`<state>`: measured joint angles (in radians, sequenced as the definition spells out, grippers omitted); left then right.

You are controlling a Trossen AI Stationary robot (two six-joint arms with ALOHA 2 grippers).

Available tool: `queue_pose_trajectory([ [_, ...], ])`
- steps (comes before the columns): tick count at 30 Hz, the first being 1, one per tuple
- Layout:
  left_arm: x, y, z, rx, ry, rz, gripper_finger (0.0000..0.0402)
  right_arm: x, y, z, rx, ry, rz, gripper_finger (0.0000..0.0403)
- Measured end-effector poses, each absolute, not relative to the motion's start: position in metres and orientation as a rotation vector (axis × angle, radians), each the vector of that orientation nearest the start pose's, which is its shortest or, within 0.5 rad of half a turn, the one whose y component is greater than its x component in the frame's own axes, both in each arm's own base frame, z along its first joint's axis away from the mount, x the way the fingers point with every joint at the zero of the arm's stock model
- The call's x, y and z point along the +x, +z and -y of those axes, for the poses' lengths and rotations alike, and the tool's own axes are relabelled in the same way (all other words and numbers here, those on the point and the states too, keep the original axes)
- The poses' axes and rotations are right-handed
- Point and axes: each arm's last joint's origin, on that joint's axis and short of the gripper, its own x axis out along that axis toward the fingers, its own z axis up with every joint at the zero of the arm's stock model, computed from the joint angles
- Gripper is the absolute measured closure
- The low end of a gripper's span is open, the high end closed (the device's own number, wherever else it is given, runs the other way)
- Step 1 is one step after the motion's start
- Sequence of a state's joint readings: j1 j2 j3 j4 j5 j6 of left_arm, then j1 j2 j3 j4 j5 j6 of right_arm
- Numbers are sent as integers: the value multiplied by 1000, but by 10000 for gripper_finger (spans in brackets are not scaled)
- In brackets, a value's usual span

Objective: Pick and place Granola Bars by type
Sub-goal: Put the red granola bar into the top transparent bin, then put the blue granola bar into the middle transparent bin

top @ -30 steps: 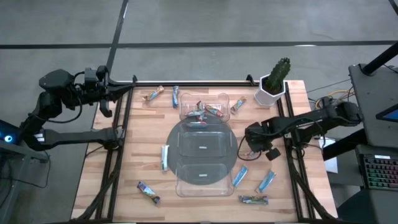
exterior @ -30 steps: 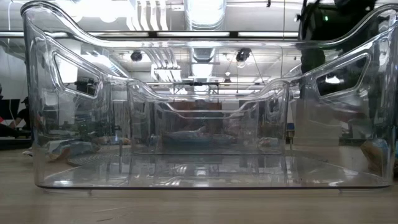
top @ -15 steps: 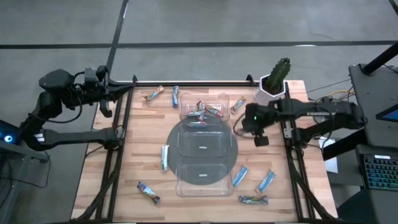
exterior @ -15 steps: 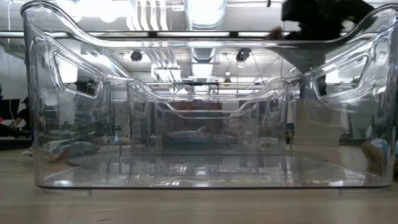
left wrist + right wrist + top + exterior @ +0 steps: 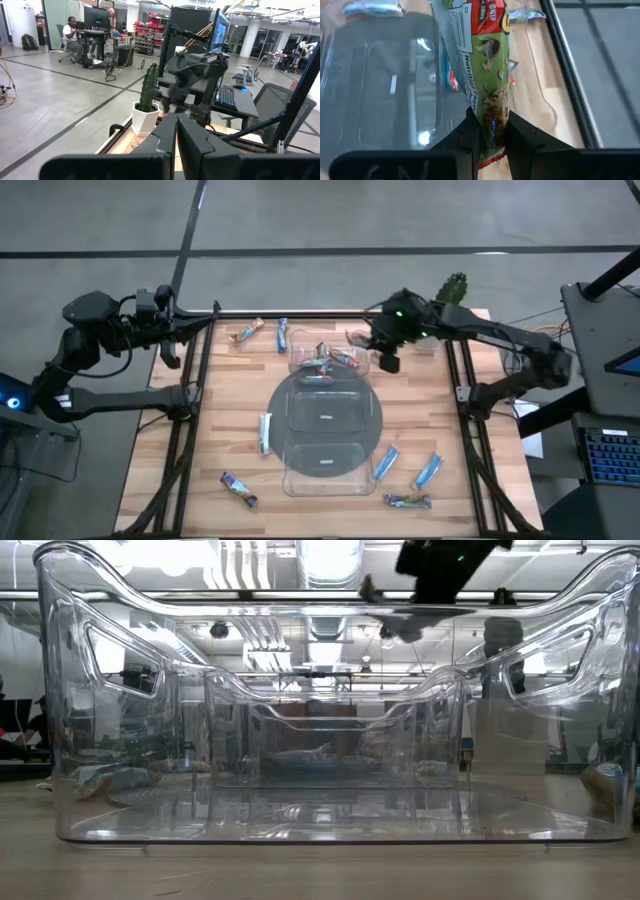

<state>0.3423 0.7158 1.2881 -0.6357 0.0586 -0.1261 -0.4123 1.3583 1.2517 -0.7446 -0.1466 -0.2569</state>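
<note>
My right claw (image 5: 362, 338) hangs over the far right corner of the far bin (image 5: 300, 340), its fingers (image 5: 470, 135) pinched on a green-wrapped granola bar (image 5: 485, 65) that juts out ahead of them. My left claw (image 5: 176, 145) is squeezed shut with nothing in it, parked off the far left corner of the bench (image 5: 480, 440).

Three clear bins sit in a row down the middle of the bench, on a round dark grey disc (image 5: 372, 420). The far bin holds a small heap of bars (image 5: 328, 360); how many, I cannot tell. The middle bin (image 5: 328, 408) and near bin (image 5: 325, 465) show bare floors.

Loose bars on the wood: two at the far left (image 5: 247, 331) (image 5: 283, 335), one left of the disc (image 5: 265, 432), one at the near left (image 5: 238, 488), three at the near right (image 5: 386, 462) (image 5: 428, 471) (image 5: 408, 501), one just right of the far bin. That makes eight.

A potted cactus (image 5: 452, 288) stands at the far right corner, just behind my right arm.
</note>
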Motion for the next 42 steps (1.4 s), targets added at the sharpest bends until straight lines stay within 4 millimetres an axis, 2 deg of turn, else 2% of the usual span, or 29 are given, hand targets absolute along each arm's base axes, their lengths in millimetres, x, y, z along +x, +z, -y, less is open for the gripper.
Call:
queue_pose_trajectory([
  [6, 86, 454, -29, -137, 287, -45, 401, 286, 301, 132, 54, -117, -912, 344],
  [14, 86, 454, -29, -117, 287, -47, 401, 320, 276, 147, 114, -39, -976, 344],
  [19, 85, 454, -29, -117, 286, -46, 401, 325, 265, 148, 148, -10, -1034, 337],
  [30, 85, 454, -29, -116, 287, -46, 401, 320, 263, 147, 162, -26, -1068, 253],
  [33, 86, 454, -29, -119, 286, -47, 401, 319, 271, 146, 170, -36, -1049, 242],
  [36, 86, 454, -29, -119, 287, -48, 401, 316, 290, 145, 150, -45, -995, 239],
  [42, 88, 455, -30, -118, 286, -33, 401, 295, 356, 134, 80, -72, -789, 257],
])
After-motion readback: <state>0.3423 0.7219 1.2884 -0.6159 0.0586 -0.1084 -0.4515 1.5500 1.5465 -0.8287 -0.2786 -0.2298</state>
